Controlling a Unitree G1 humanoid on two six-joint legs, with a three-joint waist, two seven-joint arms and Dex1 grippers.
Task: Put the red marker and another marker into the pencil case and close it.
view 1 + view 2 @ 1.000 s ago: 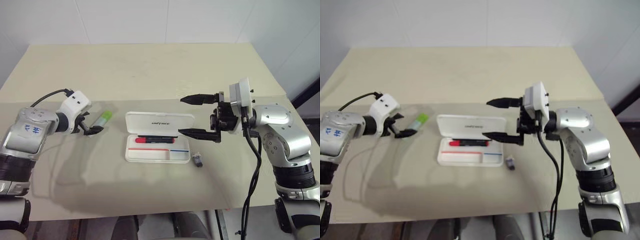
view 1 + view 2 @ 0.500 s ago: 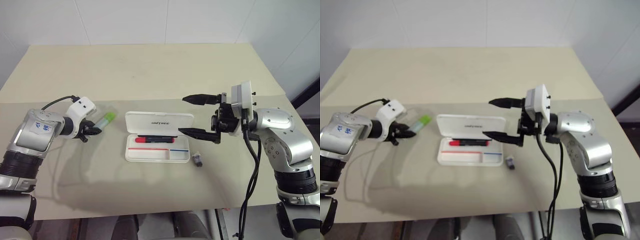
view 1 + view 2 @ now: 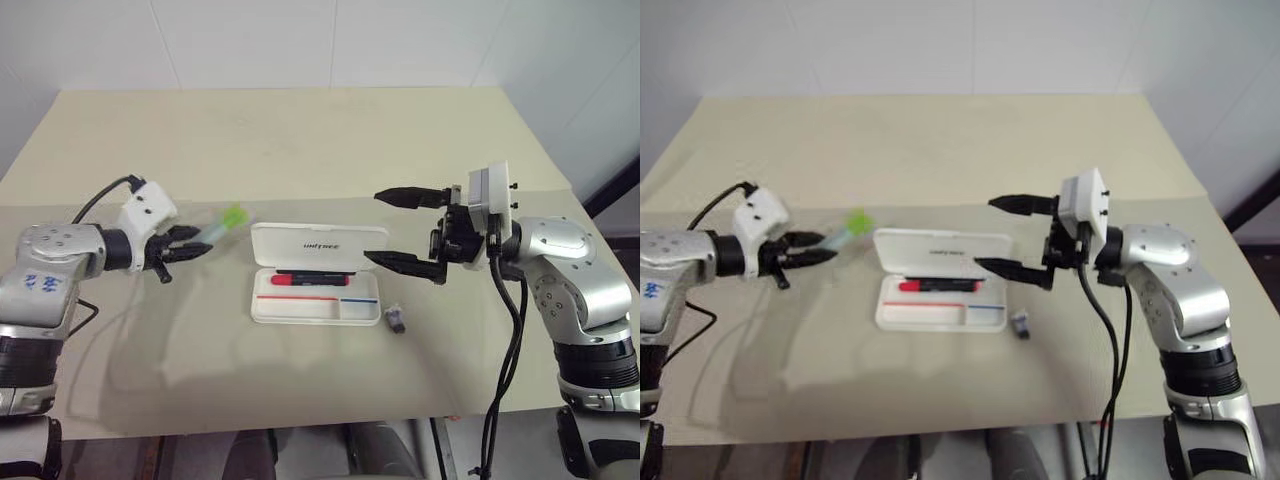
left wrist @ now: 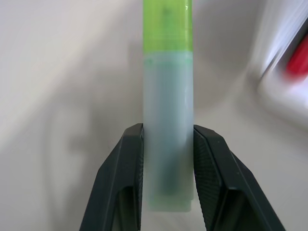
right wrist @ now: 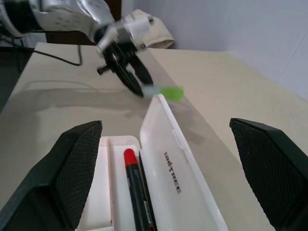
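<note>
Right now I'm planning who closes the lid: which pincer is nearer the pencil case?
Right. The right pincer hangs open just past the pencil case, at its lid's end. The left pincer, gripping the green-capped marker, is farther off on the other side.

We see a white, rounded hard pencil case lying open on the table, its lid tilted back with small grey lettering on it and a red and blue stripe across the inner tray. Inside, along the hinge side, lies the red marker, black-barrelled with a bright red cap pointing left. The other marker, pale and translucent with a light green cap, is lifted off the table left of the case, cap toward it.
</note>
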